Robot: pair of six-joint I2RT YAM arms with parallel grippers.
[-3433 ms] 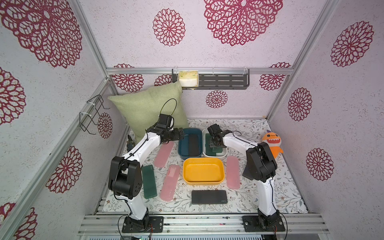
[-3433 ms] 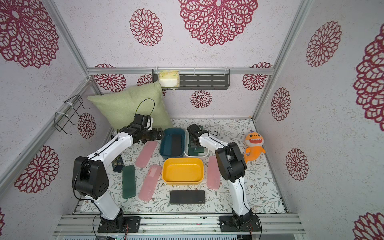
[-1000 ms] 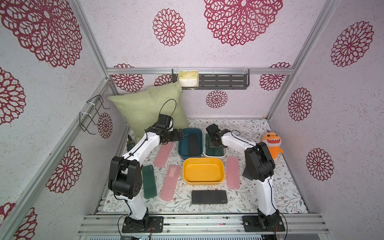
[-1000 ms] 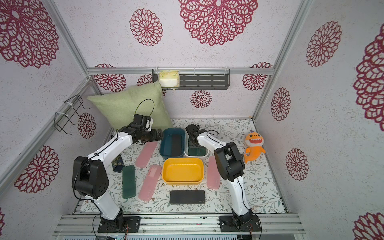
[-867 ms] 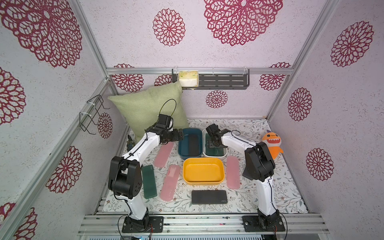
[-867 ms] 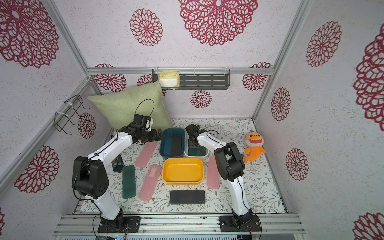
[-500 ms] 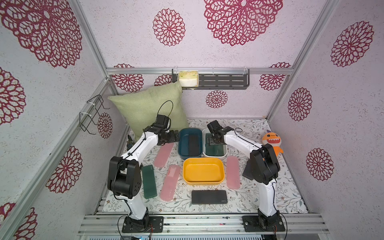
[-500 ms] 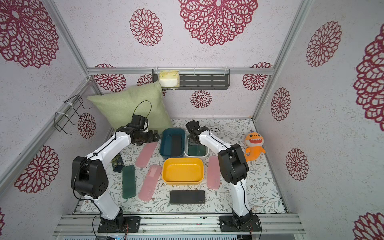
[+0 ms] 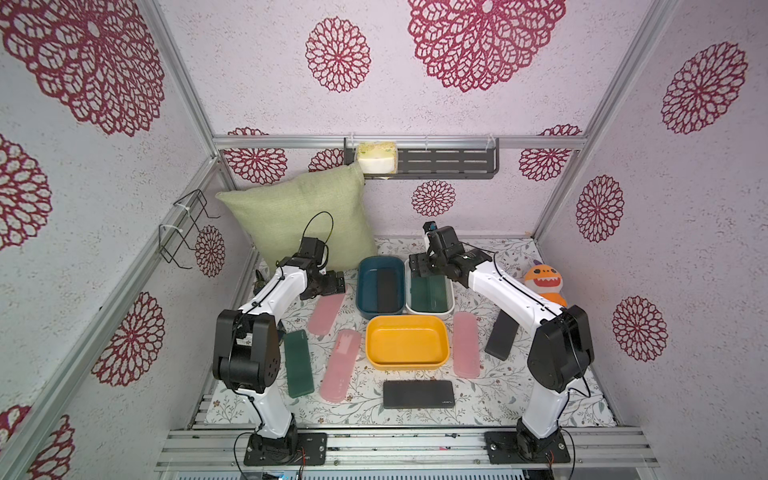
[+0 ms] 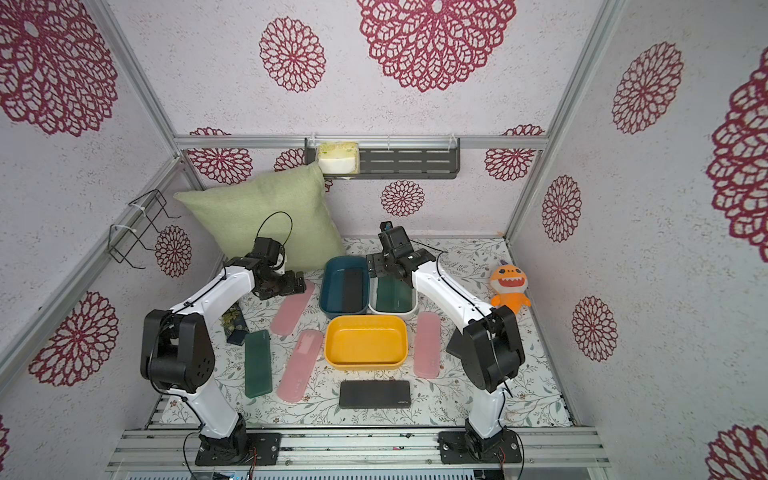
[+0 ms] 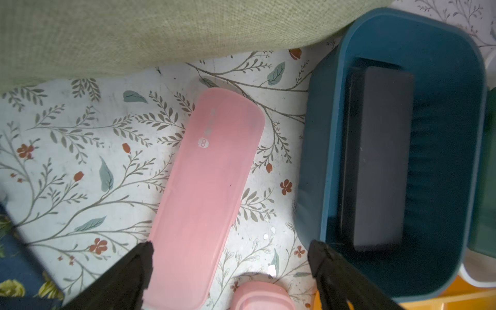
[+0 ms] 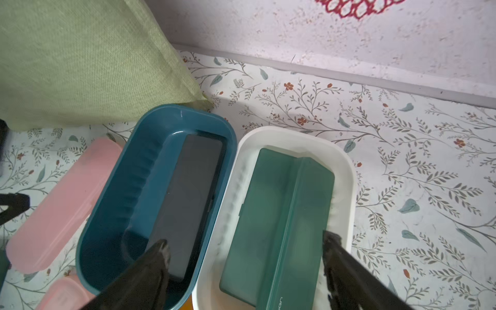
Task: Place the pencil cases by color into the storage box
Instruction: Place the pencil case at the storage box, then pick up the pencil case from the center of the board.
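My left gripper [image 11: 230, 247] hangs open over a pink pencil case [image 11: 209, 188] lying beside the blue bin [image 9: 360, 291], which holds one black case [image 9: 386, 291]. Above the white bin [image 12: 346, 171] my right gripper [image 12: 245, 241] is open and empty, with two green cases [image 12: 268, 214] lying below it. The yellow bin [image 9: 407, 340] is empty. Loose on the mat are two more pink cases [image 9: 340, 365] [image 9: 466, 351], a green case [image 9: 298, 363] and two black cases [image 9: 417, 394] [image 9: 502, 334].
A green pillow [image 9: 299, 220] leans on the back wall just behind the left gripper and the blue bin. An orange plush toy [image 9: 544, 284] sits at the right wall. A small dark patterned object [image 10: 235, 326] lies by the left arm's elbow.
The right gripper has lifted away from the white bin and opened wider, leaving the green case inside. The left gripper has drifted left, from beside the blue bin to over the pink case.
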